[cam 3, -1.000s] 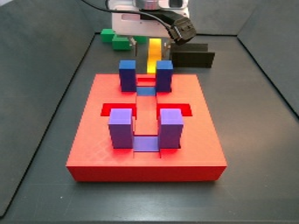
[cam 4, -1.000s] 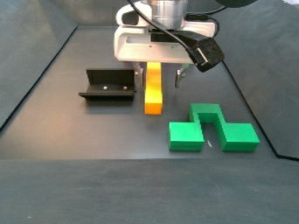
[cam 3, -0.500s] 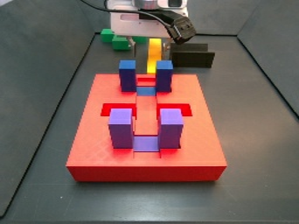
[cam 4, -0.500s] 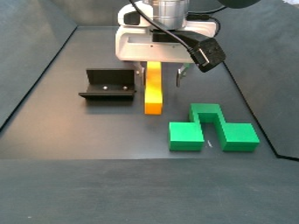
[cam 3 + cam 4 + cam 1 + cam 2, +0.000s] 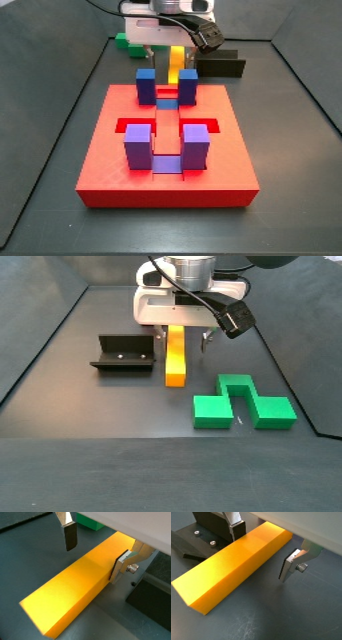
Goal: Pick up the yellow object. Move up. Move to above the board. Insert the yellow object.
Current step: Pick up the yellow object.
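End effector (image 5: pixel 186 344) low over the yellow object (image 5: pixel 175 356), fingers apart on either side of it.
Yellow object lies flat on the dark desk (image 5: pixel 80 396), a smooth long bar; its far end is hidden under the end effector. One finger (image 5: pixel 120 565) is close to its side, the other finger (image 5: pixel 69 534) stands clear. Fixture (image 5: pixel 120 354) just beside it, green blocks (image 5: pixel 242 402) near. Board (image 5: pixel 167 150), red with blue and purple posts, close by.

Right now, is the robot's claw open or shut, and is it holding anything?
Gripper: open, jaws straddling the yellow object with gaps on both sides, holding nothing; the bar lies on the floor beside the fixture.
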